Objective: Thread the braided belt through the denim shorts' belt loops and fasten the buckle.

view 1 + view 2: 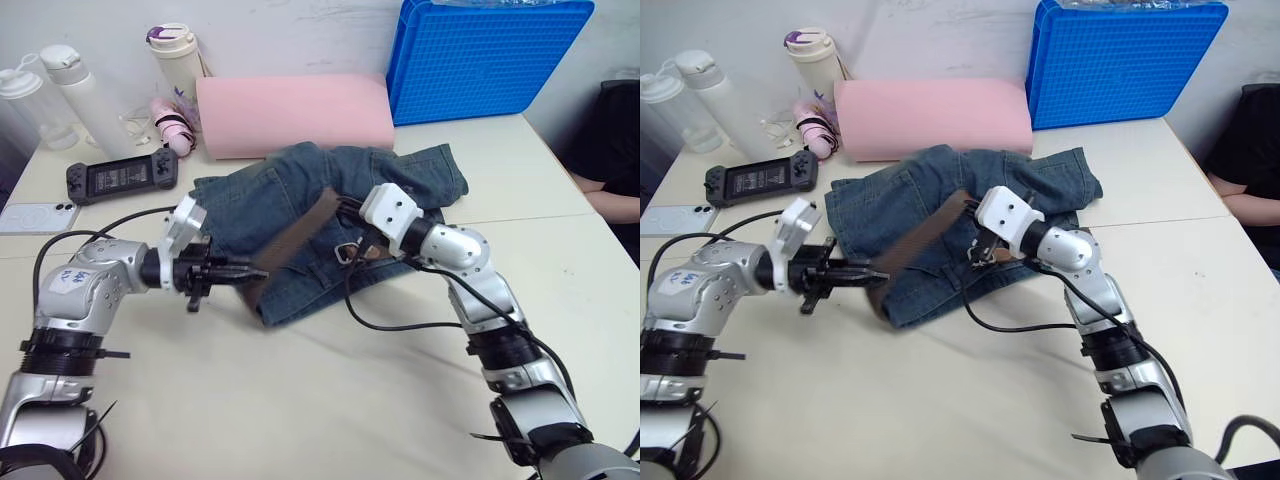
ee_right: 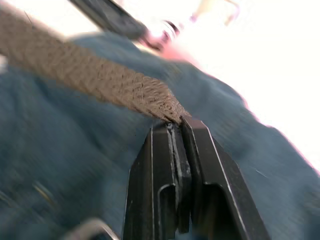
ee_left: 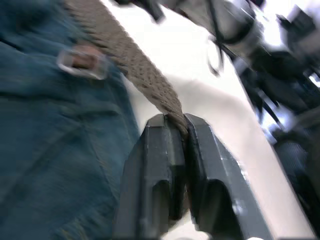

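— Both hands hold the strap, then?

— Yes. Left hand [image 1: 255,271] is pinched shut partway along the braided belt [image 1: 300,236], just off the near edge of the denim shorts [image 1: 262,200]. Right hand [image 2: 179,122] is clamped on one end, above the middle of the shorts.

— How far along are you?

— Well along, I judge. From hand to hand the strap stretches over the denim, though I can't see it passing through any belt loops. The buckle [image 1: 345,253] lies unfastened on the shorts by my right hand.

— Any writing?

— Only a white label [image 1: 70,279] on my left arm; I can't read it.
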Available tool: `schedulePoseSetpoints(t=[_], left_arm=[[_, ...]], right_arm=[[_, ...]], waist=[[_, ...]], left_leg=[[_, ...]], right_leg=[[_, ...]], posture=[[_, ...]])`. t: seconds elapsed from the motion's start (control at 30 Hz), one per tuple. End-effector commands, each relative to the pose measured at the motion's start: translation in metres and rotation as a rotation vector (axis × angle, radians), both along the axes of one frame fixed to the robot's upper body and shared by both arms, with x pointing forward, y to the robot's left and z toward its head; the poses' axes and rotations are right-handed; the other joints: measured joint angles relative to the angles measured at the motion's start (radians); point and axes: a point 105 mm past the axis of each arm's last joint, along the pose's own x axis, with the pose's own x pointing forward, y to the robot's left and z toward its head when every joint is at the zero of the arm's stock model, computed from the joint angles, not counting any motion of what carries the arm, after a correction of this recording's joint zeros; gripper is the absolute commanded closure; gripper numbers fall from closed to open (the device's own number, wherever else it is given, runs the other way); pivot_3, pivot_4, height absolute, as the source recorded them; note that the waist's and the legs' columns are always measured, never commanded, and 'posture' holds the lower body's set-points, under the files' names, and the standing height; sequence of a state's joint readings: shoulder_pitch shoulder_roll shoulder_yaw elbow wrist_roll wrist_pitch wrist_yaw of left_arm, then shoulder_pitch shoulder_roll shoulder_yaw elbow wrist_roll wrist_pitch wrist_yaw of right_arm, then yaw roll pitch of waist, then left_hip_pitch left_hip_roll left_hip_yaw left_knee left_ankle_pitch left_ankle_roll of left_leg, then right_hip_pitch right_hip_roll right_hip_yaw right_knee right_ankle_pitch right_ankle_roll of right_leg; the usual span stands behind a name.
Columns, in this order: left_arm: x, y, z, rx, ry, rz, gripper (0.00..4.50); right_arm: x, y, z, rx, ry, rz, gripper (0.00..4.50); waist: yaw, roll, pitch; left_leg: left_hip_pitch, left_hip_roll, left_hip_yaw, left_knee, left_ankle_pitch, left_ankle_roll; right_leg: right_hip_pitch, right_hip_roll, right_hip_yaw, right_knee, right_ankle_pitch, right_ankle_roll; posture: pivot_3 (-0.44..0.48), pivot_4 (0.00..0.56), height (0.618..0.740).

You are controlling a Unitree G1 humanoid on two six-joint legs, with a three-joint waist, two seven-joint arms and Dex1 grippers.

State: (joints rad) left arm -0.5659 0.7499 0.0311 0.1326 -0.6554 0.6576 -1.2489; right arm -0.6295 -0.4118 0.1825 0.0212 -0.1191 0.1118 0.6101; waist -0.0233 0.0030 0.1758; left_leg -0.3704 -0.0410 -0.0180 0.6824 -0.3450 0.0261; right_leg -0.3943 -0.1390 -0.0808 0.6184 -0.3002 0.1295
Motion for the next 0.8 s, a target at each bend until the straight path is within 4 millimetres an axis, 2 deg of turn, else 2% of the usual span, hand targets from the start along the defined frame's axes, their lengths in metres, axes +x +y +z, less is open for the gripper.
schedulePoseSetpoints(t=[0.03, 0.1, 0.2, 0.3, 0.37, 0.47, 0.53, 0.63, 0.73, 0.8], left_arm=[[0.015, -0.001, 0.026, -0.066, -0.129, 0.101, 2.42], [0.018, -0.007, 0.036, -0.094, -0.192, 0.118, 1.52], [0.025, -0.019, 0.055, -0.073, -0.385, 0.167, 0.10], [0.025, -0.038, 0.060, -0.004, -0.491, 0.161, 0.04], [0.023, -0.055, 0.060, -0.015, -0.469, 0.148, 0.04], [0.015, -0.074, 0.041, 0.011, -0.324, 0.094, 0.04], [0.010, -0.080, 0.025, 0.017, -0.228, 0.064, 0.04], [0.022, -0.080, 0.010, 0.060, -0.165, 0.128, 0.04], [0.035, -0.080, 0.021, 0.043, -0.228, 0.202, 0.04], [0.033, -0.088, 0.042, 0.005, -0.442, 0.203, 0.04]], right_arm=[[-0.005, -0.013, 0.012, -0.020, -0.045, -0.132, 4.50], [-0.007, -0.013, 0.011, -0.023, -0.025, -0.166, 4.50], [-0.009, -0.008, 0.009, 0.003, 0.033, -0.209, 4.50], [-0.011, -0.002, 0.013, 0.004, 0.041, -0.219, 4.50], [-0.013, 0.002, 0.016, -0.012, 0.031, -0.217, 4.50], [-0.016, 0.007, 0.022, -0.045, -0.016, -0.200, 4.50], [-0.018, 0.012, 0.027, -0.030, -0.044, -0.171, 4.50], [-0.022, 0.015, 0.032, -0.034, -0.099, -0.142, 4.50], [-0.022, 0.008, 0.035, -0.058, -0.145, -0.156, 4.50], [-0.021, 0.005, 0.031, -0.046, -0.116, -0.173, 4.50]], waist=[[0.000, 0.000, 0.000], [-0.001, 0.000, 0.000], [-0.001, 0.000, 0.000], [-0.001, 0.000, 0.000], [0.003, 0.000, 0.000], [0.013, 0.000, 0.000], [0.014, 0.000, 0.000], [0.017, 0.000, 0.000], [0.023, 0.000, 0.000], [0.023, 0.000, 0.000]], left_leg=[[0.000, 0.000, 0.000, 0.000, 0.000, 0.000], [0.000, 0.001, 0.001, 0.000, 0.000, 0.000], [0.000, 0.001, 0.001, 0.000, 0.000, 0.000], [0.000, 0.001, 0.001, 0.000, 0.000, 0.000], [0.000, 0.001, 0.001, 0.000, 0.000, 0.000], [0.000, 0.000, 0.001, 0.000, 0.000, 0.000], [0.000, 0.000, 0.001, 0.000, 0.000, 0.000], [0.000, 0.002, 0.001, 0.000, 0.000, -0.001], [0.000, 0.002, 0.001, 0.000, 0.001, -0.001], [0.000, 0.002, 0.001, 0.000, 0.001, -0.001]], right_leg=[[0.000, 0.000, 0.000, 0.000, 0.000, 0.000], [0.000, 0.001, 0.001, 0.000, 0.000, 0.000], [-0.001, 0.001, 0.001, 0.000, 0.000, 0.000], [-0.001, 0.002, 0.001, 0.000, 0.000, 0.000], [-0.001, 0.001, 0.002, 0.000, 0.000, 0.000], [0.000, 0.001, 0.004, 0.000, 0.000, 0.000], [-0.001, 0.002, 0.004, 0.000, 0.000, 0.000], [-0.001, 0.004, 0.004, -0.001, 0.000, 0.000], [-0.001, 0.004, 0.004, -0.002, 0.000, 0.000], [0.000, 0.004, 0.005, -0.003, 0.000, 0.000]], posture=[[0.000, 0.150, 0.740], [0.000, 0.150, 0.740], [0.000, 0.150, 0.740], [0.000, 0.150, 0.740], [0.000, 0.150, 0.740], [0.000, 0.150, 0.740], [0.000, 0.150, 0.740], [0.000, 0.150, 0.740], [0.000, 0.150, 0.740], [0.000, 0.150, 0.740]])
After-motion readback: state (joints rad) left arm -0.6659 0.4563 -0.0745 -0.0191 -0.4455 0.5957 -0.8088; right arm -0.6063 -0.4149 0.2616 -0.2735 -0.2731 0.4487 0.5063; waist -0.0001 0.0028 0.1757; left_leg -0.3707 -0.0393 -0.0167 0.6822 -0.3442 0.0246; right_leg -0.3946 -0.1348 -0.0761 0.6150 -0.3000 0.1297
